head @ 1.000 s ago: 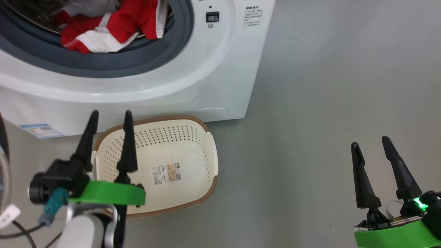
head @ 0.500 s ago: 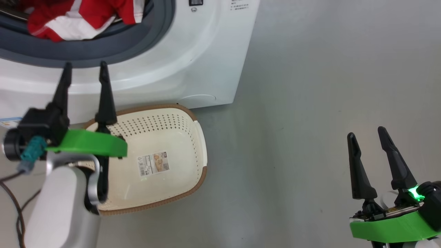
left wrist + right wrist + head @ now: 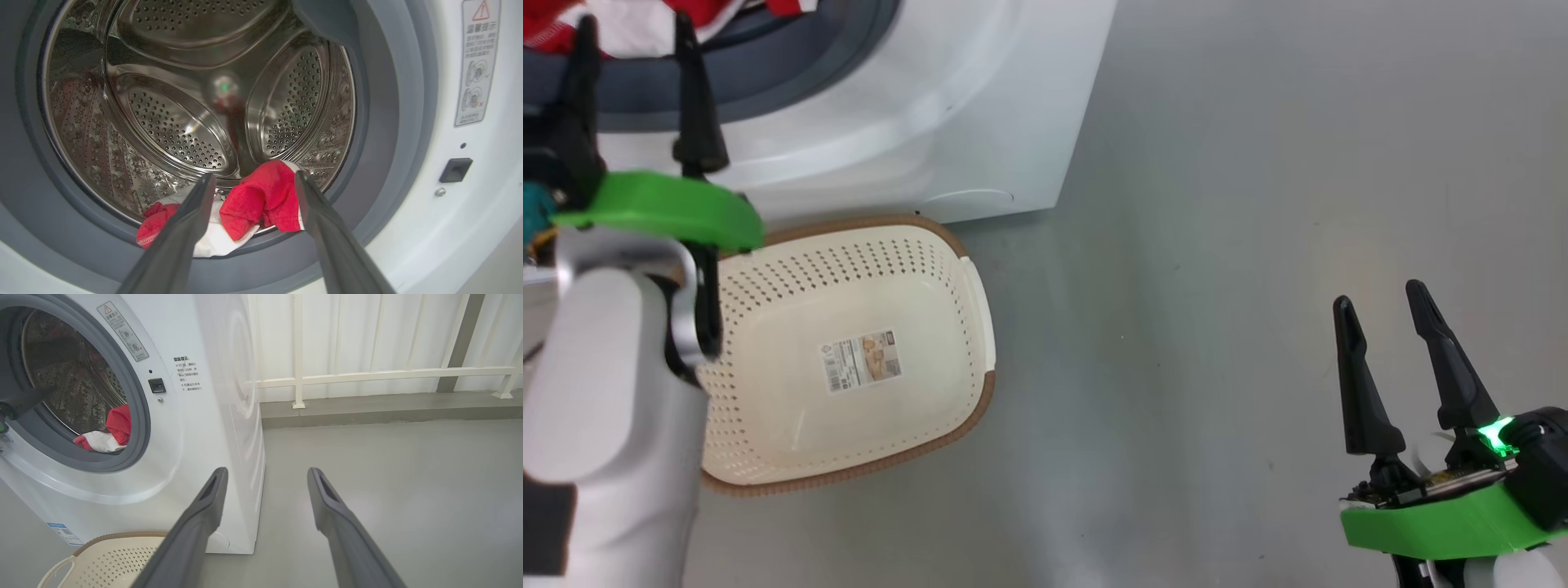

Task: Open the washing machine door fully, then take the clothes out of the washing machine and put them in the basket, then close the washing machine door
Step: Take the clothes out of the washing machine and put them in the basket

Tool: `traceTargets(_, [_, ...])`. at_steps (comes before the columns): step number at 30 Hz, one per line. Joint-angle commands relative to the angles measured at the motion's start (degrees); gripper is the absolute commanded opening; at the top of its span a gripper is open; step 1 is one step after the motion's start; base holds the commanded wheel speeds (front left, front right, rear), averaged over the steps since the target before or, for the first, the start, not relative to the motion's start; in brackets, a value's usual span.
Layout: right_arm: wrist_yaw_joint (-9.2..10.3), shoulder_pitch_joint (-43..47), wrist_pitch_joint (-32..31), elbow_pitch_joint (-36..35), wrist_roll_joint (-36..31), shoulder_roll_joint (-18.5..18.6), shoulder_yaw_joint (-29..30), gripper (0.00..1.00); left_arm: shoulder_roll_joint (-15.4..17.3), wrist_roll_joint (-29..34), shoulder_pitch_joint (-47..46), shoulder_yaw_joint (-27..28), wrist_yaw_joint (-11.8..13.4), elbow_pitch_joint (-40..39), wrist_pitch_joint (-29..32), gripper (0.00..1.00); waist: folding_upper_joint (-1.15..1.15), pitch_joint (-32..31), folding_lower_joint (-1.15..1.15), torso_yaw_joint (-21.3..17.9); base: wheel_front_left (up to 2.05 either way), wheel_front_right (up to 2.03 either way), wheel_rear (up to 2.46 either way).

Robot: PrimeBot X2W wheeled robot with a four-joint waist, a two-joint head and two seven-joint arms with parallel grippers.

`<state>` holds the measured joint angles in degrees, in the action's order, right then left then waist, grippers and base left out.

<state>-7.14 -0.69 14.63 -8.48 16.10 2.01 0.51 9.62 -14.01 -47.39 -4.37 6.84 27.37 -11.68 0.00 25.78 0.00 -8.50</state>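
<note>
The white washing machine fills the upper left of the head view, its grey rubber ring uncovered. The washing machine door is out of view. Red and white clothes lie at the drum's front lip, also seen as clothes and clothes. My left gripper is open, level with the drum mouth, just short of the clothes and holding nothing. Below it on the floor stands the cream basket, with nothing in it but its label. My right gripper hangs open over bare floor, far right.
Grey floor stretches right of the machine. Behind it, a low kerb carries a white railing. The basket sits tight against the machine's front base. A latch socket sits right of the ring.
The head camera has shifted, sliding machine and basket up and left in view. My left gripper has moved forward from over the basket to the drum opening. The right gripper has barely moved.
</note>
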Motion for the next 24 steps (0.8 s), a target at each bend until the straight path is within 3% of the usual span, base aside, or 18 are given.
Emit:
traceTargets(1, [-0.35,-1.8,0.3,-1.2,0.4,0.9,-1.7,1.00,2.2,0.7,-1.7,1.6,0.6,-0.6,-0.1,1.00,0.00,0.9,0.00,-0.4,0.00,0.00,0.00])
traceTargets(15, [-0.35,-3.7,0.4,-0.3,0.0,0.9,-3.6,1.00,3.5,-0.2,-14.1,2.9,1.8,13.0,-1.7,1.00,0.00,4.8,0.00,-2.5,0.00,0.00,0.00])
traceTargets(24, [-0.35,-4.0,0.4,-0.1,-0.4,0.9,-4.9,1.00,6.6,0.5,-20.7,2.6,2.2,21.3,-2.2,1.00,0.00,6.5,0.00,-3.9,0.00,0.00,0.00])
